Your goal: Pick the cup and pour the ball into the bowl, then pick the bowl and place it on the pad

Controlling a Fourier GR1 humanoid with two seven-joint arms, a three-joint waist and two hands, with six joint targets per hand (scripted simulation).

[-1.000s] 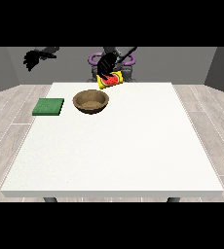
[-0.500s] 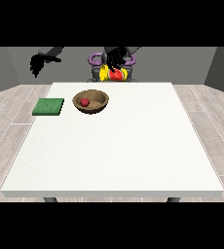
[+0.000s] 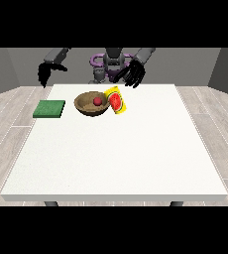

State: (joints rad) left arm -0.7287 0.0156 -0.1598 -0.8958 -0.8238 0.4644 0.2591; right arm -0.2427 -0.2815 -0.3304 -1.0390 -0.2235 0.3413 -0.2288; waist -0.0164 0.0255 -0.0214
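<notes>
White table [image 3: 136, 158]: cup [image 3: 116, 100] apparently lies below the spread, empty fingers [image 3: 134, 75].

Robot torso [image 3: 113, 63]: dark grey, narrow, boxy. Purple ring-shaped fitting [image 3: 95, 61] at torso, on both sides. Arms: grey, blocky segments. Hand at view's left [image 3: 44, 74]: black. Hand at view's right [image 3: 134, 74]: black, same make. Cables, screws, markings: not discernible.
</notes>
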